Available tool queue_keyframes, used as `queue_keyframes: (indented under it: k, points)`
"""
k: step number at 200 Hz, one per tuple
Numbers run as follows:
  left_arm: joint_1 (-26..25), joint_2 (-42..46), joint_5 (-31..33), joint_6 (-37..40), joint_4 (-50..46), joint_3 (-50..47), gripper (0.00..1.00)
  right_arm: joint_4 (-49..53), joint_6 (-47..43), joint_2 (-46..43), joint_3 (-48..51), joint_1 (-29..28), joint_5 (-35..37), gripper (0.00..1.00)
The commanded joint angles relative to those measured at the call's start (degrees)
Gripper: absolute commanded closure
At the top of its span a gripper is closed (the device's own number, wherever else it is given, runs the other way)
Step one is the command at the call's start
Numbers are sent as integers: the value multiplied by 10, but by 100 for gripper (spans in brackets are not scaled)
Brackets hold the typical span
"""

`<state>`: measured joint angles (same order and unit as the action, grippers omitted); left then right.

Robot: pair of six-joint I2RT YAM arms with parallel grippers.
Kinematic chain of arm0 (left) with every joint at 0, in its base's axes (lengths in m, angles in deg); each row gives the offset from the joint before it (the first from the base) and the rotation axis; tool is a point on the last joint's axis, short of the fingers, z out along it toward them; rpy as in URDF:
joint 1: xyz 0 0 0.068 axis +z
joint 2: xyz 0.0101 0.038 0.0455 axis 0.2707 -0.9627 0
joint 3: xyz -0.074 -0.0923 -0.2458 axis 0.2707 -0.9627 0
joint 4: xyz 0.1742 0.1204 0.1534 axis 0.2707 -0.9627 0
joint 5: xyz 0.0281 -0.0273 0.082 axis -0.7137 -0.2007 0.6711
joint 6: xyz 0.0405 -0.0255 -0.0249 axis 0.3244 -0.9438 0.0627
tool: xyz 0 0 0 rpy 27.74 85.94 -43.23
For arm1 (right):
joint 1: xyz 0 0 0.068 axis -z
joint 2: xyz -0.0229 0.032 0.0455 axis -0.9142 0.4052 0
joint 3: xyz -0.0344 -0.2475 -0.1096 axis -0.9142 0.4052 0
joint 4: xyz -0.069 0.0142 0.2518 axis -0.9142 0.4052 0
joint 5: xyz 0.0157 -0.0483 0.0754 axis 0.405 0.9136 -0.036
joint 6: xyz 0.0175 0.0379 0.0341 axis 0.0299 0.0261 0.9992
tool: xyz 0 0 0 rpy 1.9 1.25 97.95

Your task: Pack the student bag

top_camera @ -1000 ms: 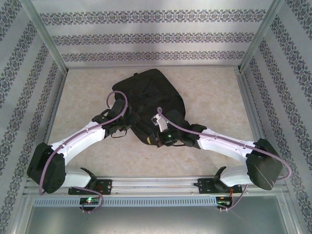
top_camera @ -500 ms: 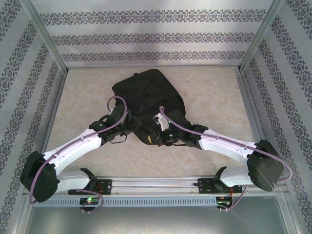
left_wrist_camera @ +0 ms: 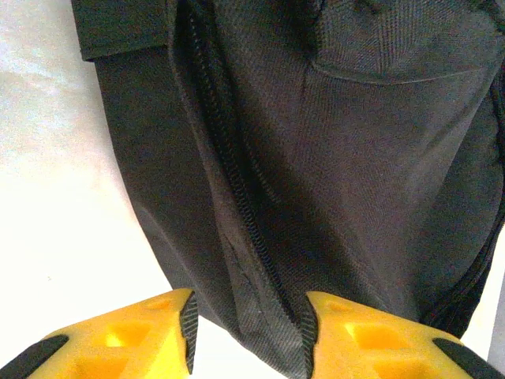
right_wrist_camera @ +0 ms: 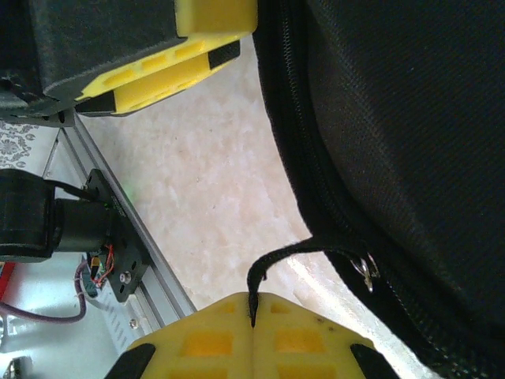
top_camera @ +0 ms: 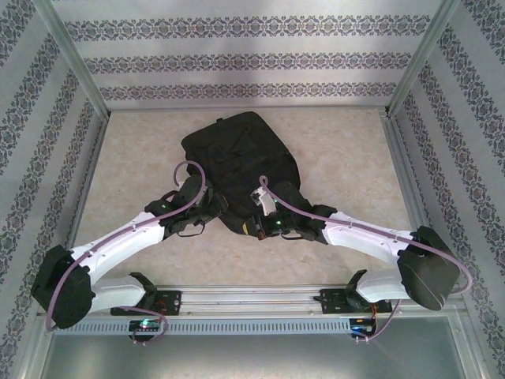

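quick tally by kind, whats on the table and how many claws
student bag: 1
zipper pull cord: 1
claws: 2, left claw around the bag's edge, right claw shut on the cord
total: 4

Left end effector [left_wrist_camera: 246, 335] part-open, right end effector [right_wrist_camera: 252, 312] closed, both arms angled inward.

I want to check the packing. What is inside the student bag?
Nothing inside can be seen: the student bag lies on the table, its black fabric covering everything. The right gripper pinches its zipper pull cord.
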<state>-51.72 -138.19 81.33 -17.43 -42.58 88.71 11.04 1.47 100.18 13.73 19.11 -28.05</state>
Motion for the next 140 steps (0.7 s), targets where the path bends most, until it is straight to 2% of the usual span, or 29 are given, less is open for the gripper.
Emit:
queue_keyframes:
  k: [1, 22, 41, 86, 140]
  points:
    - [-6, -24, 19, 14, 20, 18, 58, -13, 7, -9, 2, 5, -8, 100]
    - [-6, -44, 24, 14, 28, 18, 60, -5, 7, -18, 1, 6, -5, 100]
    - [-6, -51, 27, 14, 30, 12, 66, 10, 6, -34, 3, 6, 2, 100]
    - [20, -18, 44, 27, 4, 4, 100, 83, 0, -87, 17, 22, 28, 100]
    - [40, 12, 40, 47, -13, -3, 100, 122, -2, -112, 31, 50, 18, 100]
